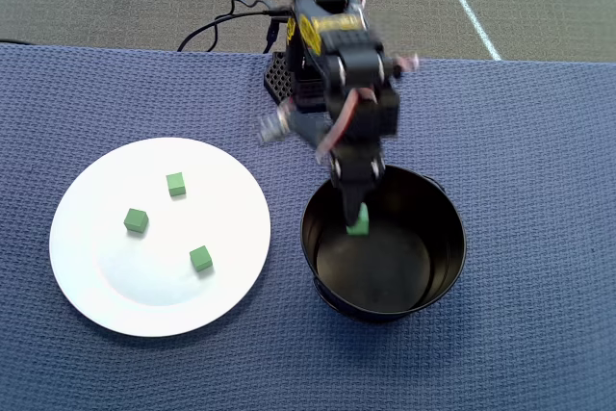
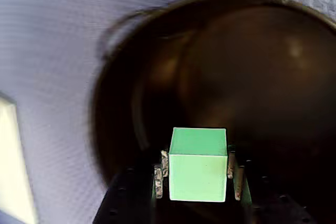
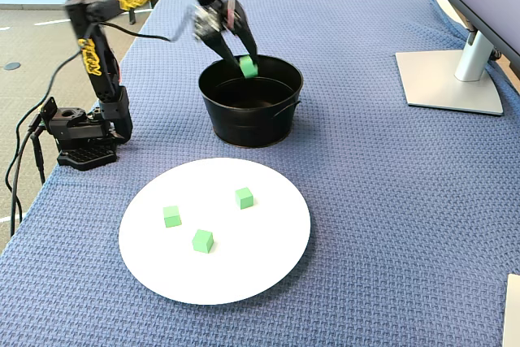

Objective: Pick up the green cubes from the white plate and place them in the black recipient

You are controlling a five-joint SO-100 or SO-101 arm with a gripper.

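A small matte green cube [image 2: 198, 170] sits pinched between the two fingers of the black claw [image 2: 195, 178], which is clenched on it from both sides; in the wrist view the cube fills the gap between the pads. Claw and cube hang over the mouth of the round black metal pot [image 1: 452, 238], just inside its near-arm rim, above the glossy dark floor, which looks bare in the overhead view.

Off to the claw's side, on the large round glossy white plate [image 3: 268, 270], lie three more green cubes [image 3: 244, 197], spread apart from one another and none touching. That makes four cubes in all: one gripped, three on the plate. The plate lies just beside the pot without touching it.

Everything rests on a blue woven cloth [image 3: 390, 201]. The arm's black base [image 3: 81, 140] stands behind the claw at the cloth's edge, with dark cables [image 1: 217, 31] trailing off it. Well apart, past the pot, is a grey monitor stand [image 3: 451, 79]. Nothing lies between the claw and the pot's opening.
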